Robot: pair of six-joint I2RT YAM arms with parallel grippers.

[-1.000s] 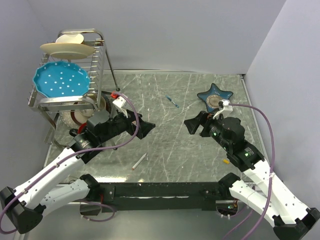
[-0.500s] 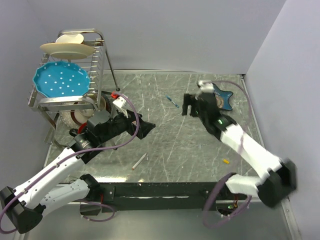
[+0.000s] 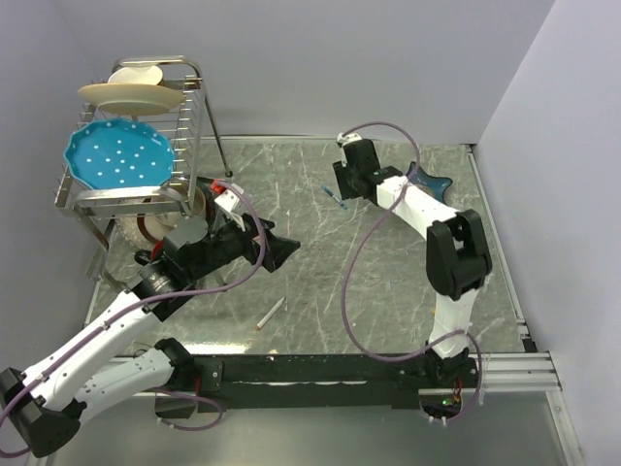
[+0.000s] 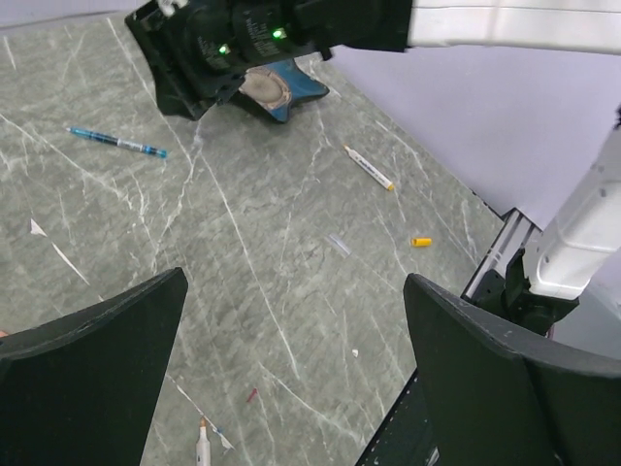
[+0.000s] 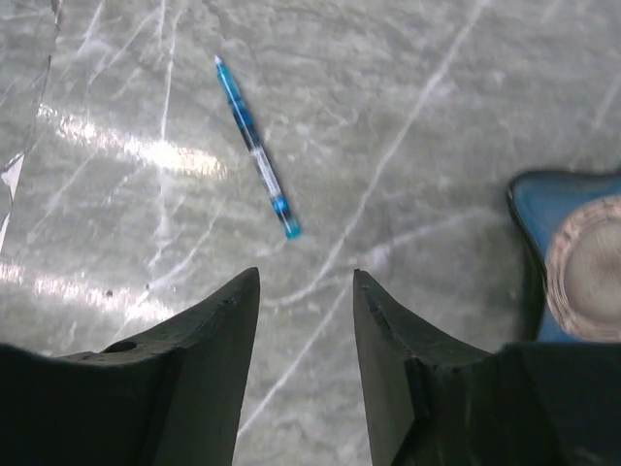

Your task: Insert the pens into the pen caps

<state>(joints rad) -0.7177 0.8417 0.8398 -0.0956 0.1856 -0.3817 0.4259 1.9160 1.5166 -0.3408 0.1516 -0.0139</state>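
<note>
My right gripper [image 5: 306, 282], narrowly parted and empty, hovers short of the blue pen [image 5: 257, 146] near the star-shaped dish [image 5: 526, 206]; a skewed pinch could flick it away.

Three pens in all: one blue pen [image 3: 334, 197], one white pen with a red end [image 3: 271, 314], one white pen with a yellow-orange tip [image 4: 369, 168]. One yellow-orange cap [image 4: 420, 242] is sure; a pale short tube [image 4: 338, 245] may be a second. One dish rack [image 3: 121, 198] holds several dishes, among them a cream plate [image 3: 131, 94], a blue plate [image 3: 118, 153], a red-rimmed plate [image 3: 131, 233]. One star-shaped dish [image 3: 439, 182].
</note>
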